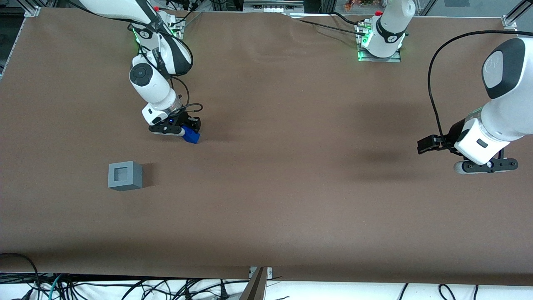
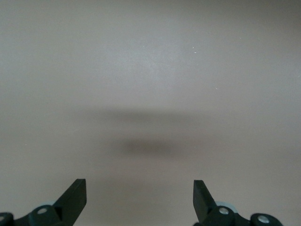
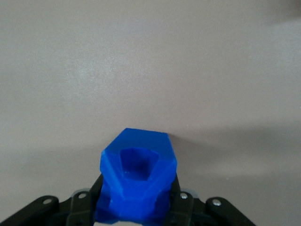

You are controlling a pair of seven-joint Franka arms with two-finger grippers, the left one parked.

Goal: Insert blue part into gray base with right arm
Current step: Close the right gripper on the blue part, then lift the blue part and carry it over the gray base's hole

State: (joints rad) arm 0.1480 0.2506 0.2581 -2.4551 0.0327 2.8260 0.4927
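Observation:
My right arm's black gripper (image 1: 188,132) is shut on the blue part (image 1: 191,135), a small bright blue blocky piece, and holds it just over the brown table. In the right wrist view the blue part (image 3: 138,176) sits between the two black fingers (image 3: 181,205), its hollow end facing the camera. The gray base (image 1: 125,175), a light gray cube with a square recess in its top, stands on the table nearer to the front camera than the gripper and well apart from it.
The brown table cover (image 1: 266,200) stretches wide around the base and the gripper. The table's front edge (image 1: 166,277) has cables hanging below it. The arm's mounting base (image 1: 175,25) stands at the table's back edge.

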